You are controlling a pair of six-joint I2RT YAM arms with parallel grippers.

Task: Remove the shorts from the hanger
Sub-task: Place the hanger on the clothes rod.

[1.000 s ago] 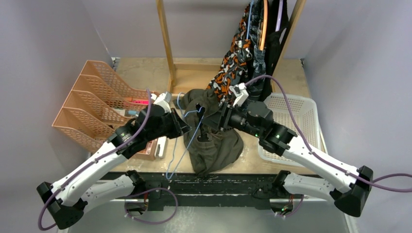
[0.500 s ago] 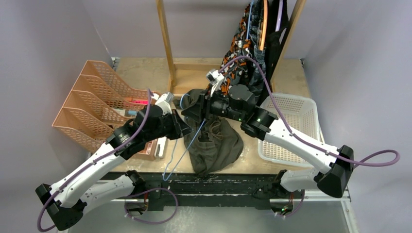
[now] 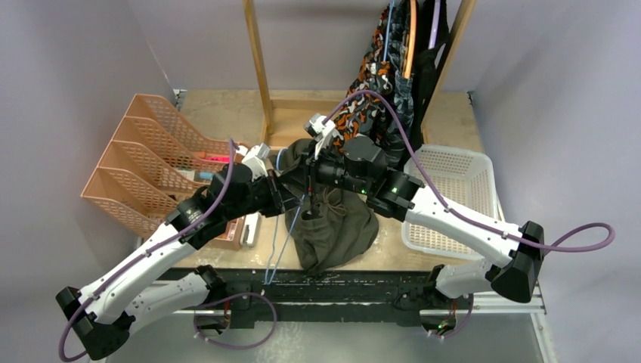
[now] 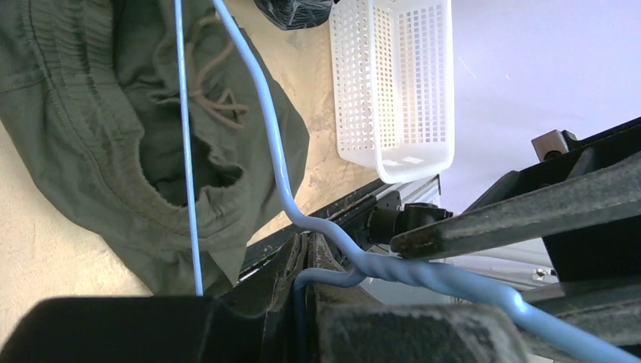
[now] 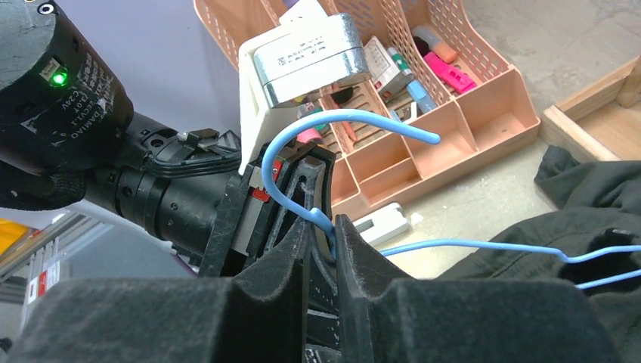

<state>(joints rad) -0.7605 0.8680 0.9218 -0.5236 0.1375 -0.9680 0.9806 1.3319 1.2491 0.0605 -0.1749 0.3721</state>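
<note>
The left end effector (image 3: 291,200) and right end effector (image 3: 310,172) meet at the neck of the blue wire hanger (image 3: 272,249), crowding the table's (image 3: 219,113) middle above the olive green shorts (image 3: 336,227). An orange desk organizer (image 3: 143,166) walls the left, a white basket (image 3: 461,174) the right, and the wooden rack (image 3: 257,68) and hanging camouflage shorts (image 3: 357,102) the back. Bare table lies open between organizer and rack.

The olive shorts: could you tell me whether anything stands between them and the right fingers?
Only the blue wire hanger: its neck runs between the right fingers, beside the left fingers clamping it. The olive shorts lie on the table beyond.
</note>
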